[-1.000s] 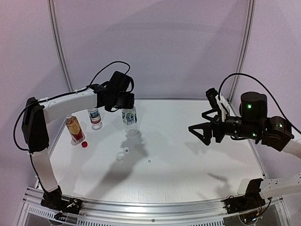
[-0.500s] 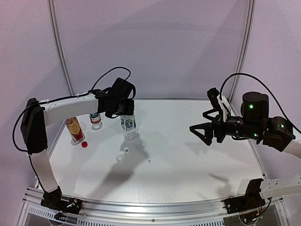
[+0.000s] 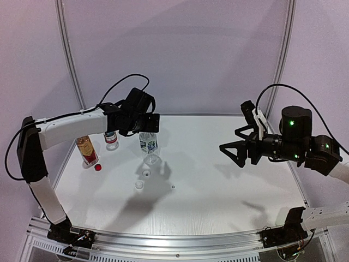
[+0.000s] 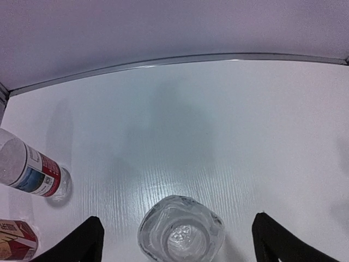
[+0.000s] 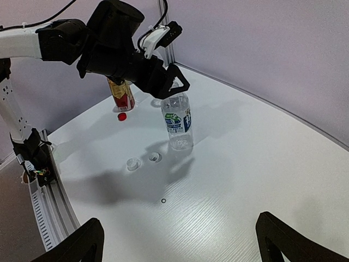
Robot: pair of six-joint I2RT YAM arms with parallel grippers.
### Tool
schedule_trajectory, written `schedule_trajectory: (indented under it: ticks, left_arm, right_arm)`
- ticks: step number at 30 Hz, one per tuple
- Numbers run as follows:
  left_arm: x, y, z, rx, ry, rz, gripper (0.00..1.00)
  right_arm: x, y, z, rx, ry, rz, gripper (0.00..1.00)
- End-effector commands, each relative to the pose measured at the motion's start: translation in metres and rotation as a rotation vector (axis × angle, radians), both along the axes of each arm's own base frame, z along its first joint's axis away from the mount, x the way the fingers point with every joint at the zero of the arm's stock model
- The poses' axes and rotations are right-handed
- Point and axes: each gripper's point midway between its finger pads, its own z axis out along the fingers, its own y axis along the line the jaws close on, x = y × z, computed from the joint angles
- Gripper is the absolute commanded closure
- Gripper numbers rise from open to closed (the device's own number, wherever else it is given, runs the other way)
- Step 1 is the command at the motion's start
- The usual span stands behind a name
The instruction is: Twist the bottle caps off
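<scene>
Three round caps lie loose on white wood-grain surface [image 3: 229,191]. Red cap [image 3: 98,167] just beside amber bottle [image 3: 86,150]. First whitish cap [image 3: 146,173] and second whitish cap [image 3: 139,185] close together, translucent, just in front of green-blue-label bottle [image 3: 148,144]. That bottle upright, clear plastic, rounded-square shoulder, mouth uncapped, see-through down to base. Blue-white-red-label bottle [image 3: 110,137] upright behind amber one. Left tool [image 3: 147,126] directly over uncapped bottle, jaws spread wide, clear of neck. Right tool [image 3: 232,147] in air, well apart from bottles, jaws wide apart, gripping nothing.
</scene>
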Motion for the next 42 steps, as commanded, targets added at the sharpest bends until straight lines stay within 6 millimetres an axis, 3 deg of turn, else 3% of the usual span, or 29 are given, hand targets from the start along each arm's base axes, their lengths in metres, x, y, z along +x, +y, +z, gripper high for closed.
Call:
schedule_trajectory:
  ticks: [1,8,13,20,23,28,30,33,38,42]
  left_arm:
    - [-0.006,0.005,0.028,0.012,-0.054,-0.003,0.02]
    - [-0.022,0.013,0.087,0.028,-0.146,-0.039,0.01]
    - [-0.041,0.040,0.136,0.030,-0.233,-0.016,0.01]
    - [-0.071,0.127,0.183,0.065,-0.293,0.143,0.01]
    - [-0.094,0.172,0.198,0.071,-0.339,0.210,0.01]
    - [-0.140,0.241,0.188,0.069,-0.354,0.317,0.01]
    - [-0.156,0.256,0.180,0.063,-0.355,0.333,0.01]
    - [-0.179,0.273,0.171,0.048,-0.362,0.349,0.01]
    - [-0.205,0.296,0.150,0.070,-0.377,0.397,0.01]
    - [-0.215,0.303,0.117,0.105,-0.367,0.391,0.01]
  right_arm:
    - [-0.001,0.004,0.001,0.024,0.011,0.006,0.01]
    - [0.005,0.004,0.004,0.044,0.035,-0.038,0.01]
    - [0.012,0.008,0.022,0.073,0.079,-0.071,0.01]
    - [0.032,0.011,0.074,0.172,0.110,-0.179,0.01]
    - [0.047,0.002,0.081,0.206,0.139,-0.302,0.01]
    - [0.059,-0.010,0.079,0.219,0.139,-0.411,0.01]
    - [0.063,-0.013,0.073,0.215,0.130,-0.441,0.01]
    - [0.068,-0.016,0.064,0.192,0.133,-0.480,0.01]
    - [0.069,0.000,0.053,0.177,0.163,-0.431,0.01]
    - [0.067,0.010,0.048,0.173,0.177,-0.386,0.01]
